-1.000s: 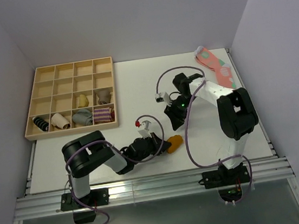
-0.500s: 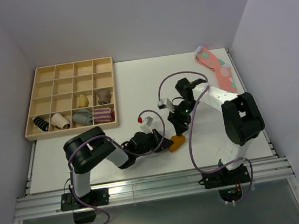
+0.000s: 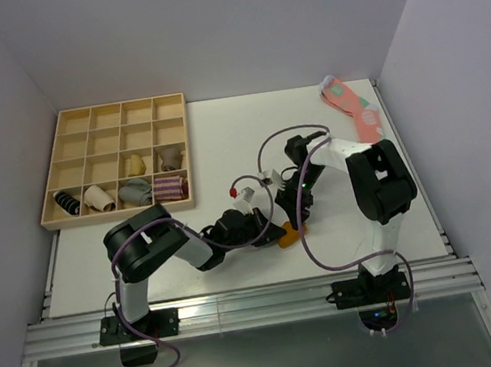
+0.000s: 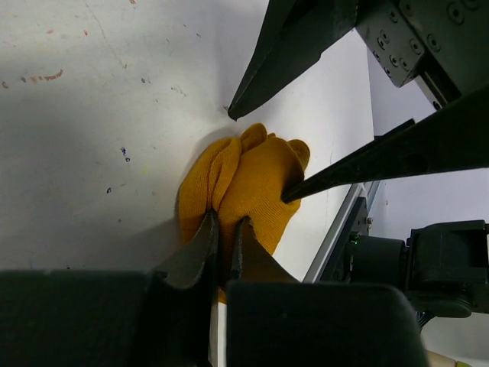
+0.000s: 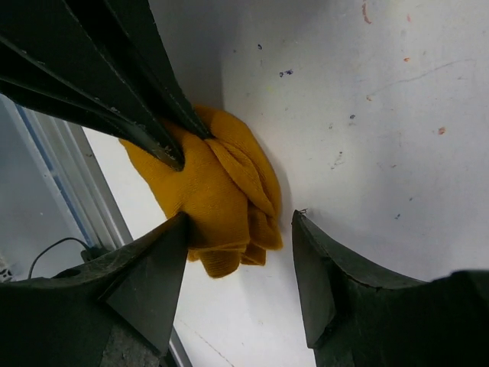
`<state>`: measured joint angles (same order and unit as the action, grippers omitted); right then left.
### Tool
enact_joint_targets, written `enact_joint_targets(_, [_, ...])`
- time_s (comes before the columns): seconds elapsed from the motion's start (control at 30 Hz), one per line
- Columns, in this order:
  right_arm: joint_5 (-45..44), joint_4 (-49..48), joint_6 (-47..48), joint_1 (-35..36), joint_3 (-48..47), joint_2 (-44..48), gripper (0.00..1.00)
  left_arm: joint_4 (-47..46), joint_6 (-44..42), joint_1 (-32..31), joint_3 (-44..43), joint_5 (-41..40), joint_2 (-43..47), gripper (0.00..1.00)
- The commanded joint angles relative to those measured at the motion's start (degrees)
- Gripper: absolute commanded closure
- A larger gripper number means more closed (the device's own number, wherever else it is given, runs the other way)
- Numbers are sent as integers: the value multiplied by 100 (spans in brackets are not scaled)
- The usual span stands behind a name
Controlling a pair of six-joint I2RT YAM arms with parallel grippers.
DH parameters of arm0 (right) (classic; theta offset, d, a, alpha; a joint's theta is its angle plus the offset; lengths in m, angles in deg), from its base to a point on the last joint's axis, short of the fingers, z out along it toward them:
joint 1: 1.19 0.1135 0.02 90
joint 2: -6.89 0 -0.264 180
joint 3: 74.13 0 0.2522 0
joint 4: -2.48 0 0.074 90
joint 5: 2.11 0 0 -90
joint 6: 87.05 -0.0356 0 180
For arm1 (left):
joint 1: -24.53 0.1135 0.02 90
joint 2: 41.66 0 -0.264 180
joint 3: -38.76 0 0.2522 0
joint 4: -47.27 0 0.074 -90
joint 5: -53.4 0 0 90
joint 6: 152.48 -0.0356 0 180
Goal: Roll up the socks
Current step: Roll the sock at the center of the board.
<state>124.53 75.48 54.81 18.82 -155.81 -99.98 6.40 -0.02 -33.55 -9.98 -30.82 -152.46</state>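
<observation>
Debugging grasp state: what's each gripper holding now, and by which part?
Left gripper pinches the mustard sock by a fold at its edge. Right gripper is open astride the sock, holding nothing.

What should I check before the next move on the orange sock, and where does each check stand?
1. Left gripper pinching the sock: ok, jaws closed on a fold.
2. Right gripper open, straddling the sock: ok.
3. Roll finished: cannot tell, fabric is bunched in folds.
4. Which end is the opening: cannot tell, only orange fabric shows.
5. Sock on the table, short of its near edge: ok.
</observation>
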Motion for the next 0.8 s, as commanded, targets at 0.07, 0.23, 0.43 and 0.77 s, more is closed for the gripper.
enact_joint_targets(0.07, [44, 359, 79, 38, -257, -246, 37, 2053, -366, 43, 167, -209, -530, 100])
enact_joint_targets(0.23, [-8, 360, -113, 29, -336, -448, 39, 2062, -322, 78, 158, -235, -556, 100])
enact_joint_targets(0.43, [0, 491, -246, 29, -432, -809, 64, 1895, -260, 78, 167, -279, -574, 100])
enact_joint_targets(0.77, [-333, 193, -1045, 29, -591, -976, 91, 1780, -550, -27, 185, -552, -416, 100])
